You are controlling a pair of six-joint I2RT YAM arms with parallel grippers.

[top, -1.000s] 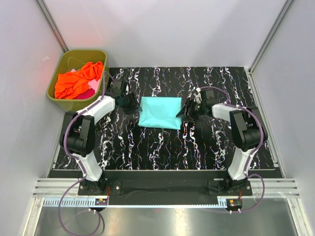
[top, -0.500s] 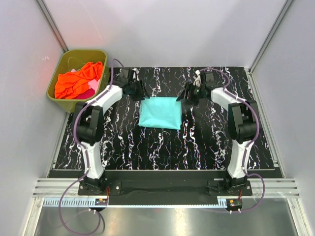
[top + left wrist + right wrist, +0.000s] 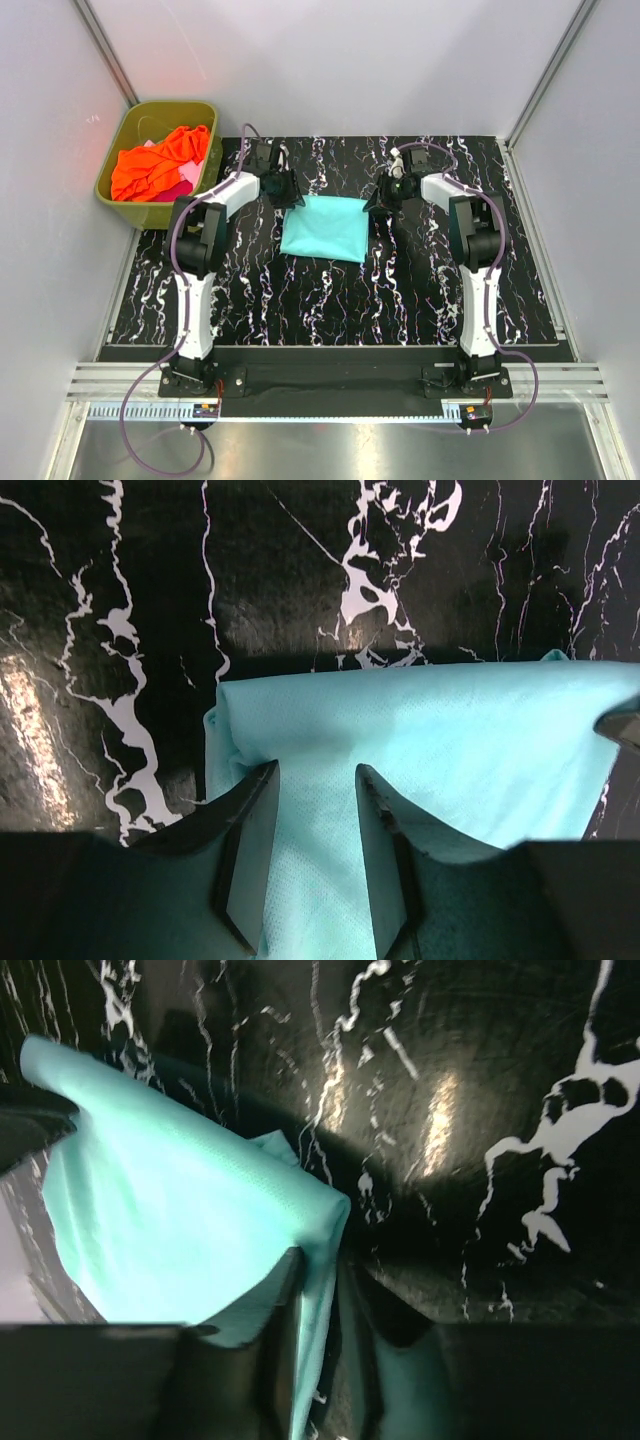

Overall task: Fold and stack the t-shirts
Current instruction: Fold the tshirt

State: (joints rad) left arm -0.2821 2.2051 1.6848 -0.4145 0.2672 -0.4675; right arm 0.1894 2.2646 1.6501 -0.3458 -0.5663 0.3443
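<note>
Teal t-shirt (image 3: 323, 228) folded, flat at centre of marbled surface (image 3: 330, 300). Left claw (image 3: 317, 780) apparently pinching far-left corner, view partly masked by cloth. Right claw (image 3: 318, 1260) clamped on far-right corner. Orange t-shirt (image 3: 160, 160) heaped in olive tub (image 3: 170, 104).

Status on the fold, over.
Right gripper pinching teal t-shirt far-right corner. Left gripper astride far-left corner, closure unclear. Orange t-shirt in olive tub. No obstruction seen.

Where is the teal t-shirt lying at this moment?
In the top view, the teal t-shirt lies folded at the middle of the table, between the left gripper and the right gripper at its far corners.
</note>
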